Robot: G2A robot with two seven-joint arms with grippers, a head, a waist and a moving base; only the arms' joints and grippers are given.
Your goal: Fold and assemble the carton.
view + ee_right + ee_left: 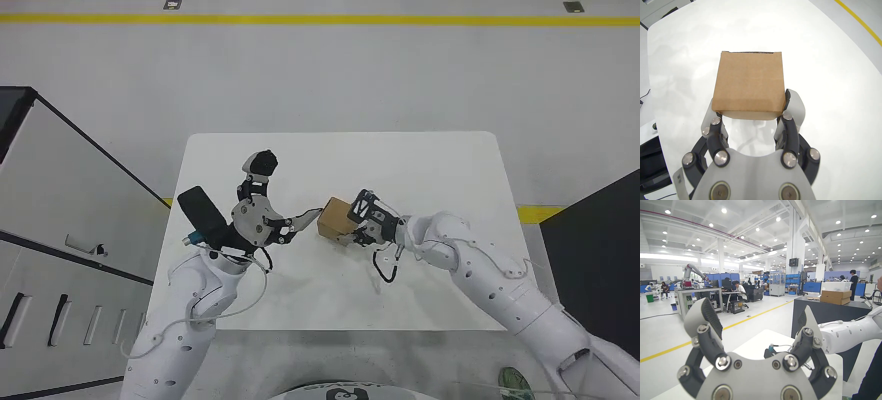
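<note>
Carton (337, 218): brown cardboard, folded into a box shape, near the middle of the white table (440, 160), between the two grippers. From the right wrist, a broad brown face (748, 83) with a paler flap along the near edge and a dark slit along the far edge.

Right gripper (362, 222): clamped on the carton at the end nearest the right arm. One finger (794, 102) pressed against each side wall; most of the carton projecting forward past the fingertips. Resting on the table or raised off it: cannot tell.

Left gripper (283, 190): spread wide, nothing between the ribbed pads (711, 317). Placed on the opposite side of the carton from the right gripper. One finger aimed toward the far edge of the table, the other just beside the carton's free end. Touching or apart at that end: cannot tell.

Surroundings: yellow floor line (320, 18) well beyond the far edge of the table.
</note>
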